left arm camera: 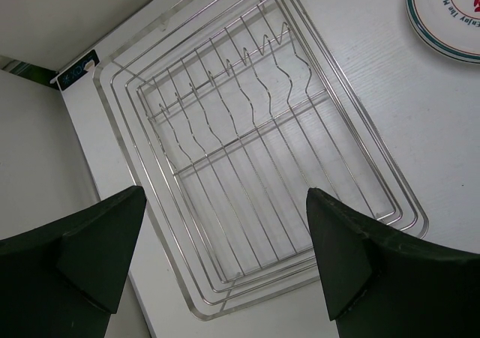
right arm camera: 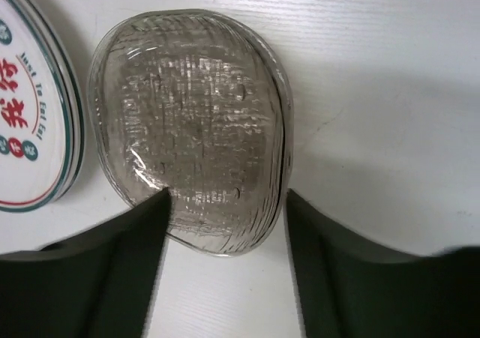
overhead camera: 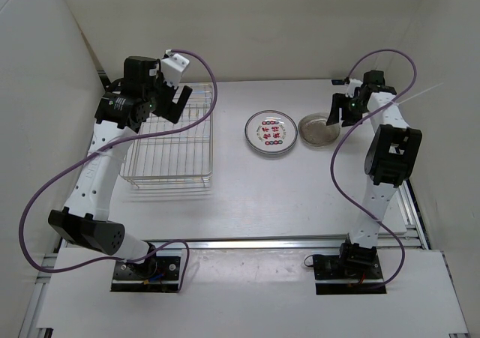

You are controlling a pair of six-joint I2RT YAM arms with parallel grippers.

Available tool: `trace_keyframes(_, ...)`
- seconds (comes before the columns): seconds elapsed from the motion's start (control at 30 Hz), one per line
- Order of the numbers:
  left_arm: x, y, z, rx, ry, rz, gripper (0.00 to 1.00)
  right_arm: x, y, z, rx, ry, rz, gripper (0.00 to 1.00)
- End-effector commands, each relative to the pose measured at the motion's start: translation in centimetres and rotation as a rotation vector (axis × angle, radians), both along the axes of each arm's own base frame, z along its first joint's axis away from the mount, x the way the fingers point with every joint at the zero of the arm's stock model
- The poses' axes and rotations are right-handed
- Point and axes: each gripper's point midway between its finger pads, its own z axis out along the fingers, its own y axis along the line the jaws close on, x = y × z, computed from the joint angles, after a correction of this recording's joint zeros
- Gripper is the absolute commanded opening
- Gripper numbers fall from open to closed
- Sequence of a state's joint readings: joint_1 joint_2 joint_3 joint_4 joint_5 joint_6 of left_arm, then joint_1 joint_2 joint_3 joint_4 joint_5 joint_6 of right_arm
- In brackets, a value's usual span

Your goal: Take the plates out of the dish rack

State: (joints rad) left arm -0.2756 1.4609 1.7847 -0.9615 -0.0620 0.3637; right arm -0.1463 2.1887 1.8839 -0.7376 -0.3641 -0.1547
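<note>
The silver wire dish rack (overhead camera: 171, 145) stands at the left of the table and holds no plates; it fills the left wrist view (left arm camera: 255, 151). My left gripper (overhead camera: 174, 98) hangs open above the rack's far end. A white plate stack with green rim and red marks (overhead camera: 269, 133) lies on the table at centre, its edge in the left wrist view (left arm camera: 450, 19) and right wrist view (right arm camera: 30, 121). A clear glass plate stack (overhead camera: 319, 130) lies beside it. My right gripper (overhead camera: 346, 107) is open just above the glass plates (right arm camera: 191, 128), touching nothing.
White walls close in the table on the left, back and right. The arm bases sit at the near edge. The rack's left side is close to the left wall.
</note>
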Motion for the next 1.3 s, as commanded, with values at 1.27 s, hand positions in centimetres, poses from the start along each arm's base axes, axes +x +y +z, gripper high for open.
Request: trace_keyframes(1.27, 2.0, 12.7, -4.8, -0.298, 0.05, 0.475, 1.0, -17.5, -11.0, 17.7, -0.211, -0.351, -0.385, 1.0)
